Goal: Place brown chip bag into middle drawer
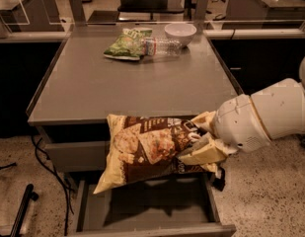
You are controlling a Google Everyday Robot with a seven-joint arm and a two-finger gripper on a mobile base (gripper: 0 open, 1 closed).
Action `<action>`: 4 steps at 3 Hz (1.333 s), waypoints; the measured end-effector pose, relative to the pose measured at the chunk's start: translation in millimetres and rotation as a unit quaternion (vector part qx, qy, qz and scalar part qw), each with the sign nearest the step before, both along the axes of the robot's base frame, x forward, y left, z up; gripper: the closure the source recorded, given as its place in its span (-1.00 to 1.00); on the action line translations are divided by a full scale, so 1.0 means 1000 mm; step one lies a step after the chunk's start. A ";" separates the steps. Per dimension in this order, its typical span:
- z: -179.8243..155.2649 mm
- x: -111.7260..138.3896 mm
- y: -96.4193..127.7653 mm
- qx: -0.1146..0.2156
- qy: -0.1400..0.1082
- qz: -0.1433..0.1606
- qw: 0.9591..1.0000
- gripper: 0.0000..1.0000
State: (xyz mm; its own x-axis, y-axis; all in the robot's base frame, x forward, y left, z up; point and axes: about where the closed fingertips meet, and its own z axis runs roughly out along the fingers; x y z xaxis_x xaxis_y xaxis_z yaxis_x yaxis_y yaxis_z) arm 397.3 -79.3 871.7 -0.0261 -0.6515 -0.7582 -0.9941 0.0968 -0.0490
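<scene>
Claw (200,143) clamped on brown chip bag (142,149) at right end, bag hanging past cabinet (132,85) edge, above open middle drawer (152,212)

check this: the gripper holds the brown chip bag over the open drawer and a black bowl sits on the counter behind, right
One slip: the bowl is white, not black, as the camera view shows. The gripper does hold the brown chip bag over the middle drawer.
</scene>
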 end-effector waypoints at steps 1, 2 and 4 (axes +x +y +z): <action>0.000 0.000 0.000 0.000 0.000 0.000 1.000 1.00; -0.017 -0.001 -0.003 -0.001 0.000 -0.007 1.000 1.00; -0.119 -0.002 -0.018 0.010 -0.019 -0.034 0.999 1.00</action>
State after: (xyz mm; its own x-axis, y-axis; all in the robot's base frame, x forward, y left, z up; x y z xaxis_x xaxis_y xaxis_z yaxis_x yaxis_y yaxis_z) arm 395.3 -97.5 752.8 -0.0415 -0.6342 -0.7720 -0.9827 0.1655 -0.0831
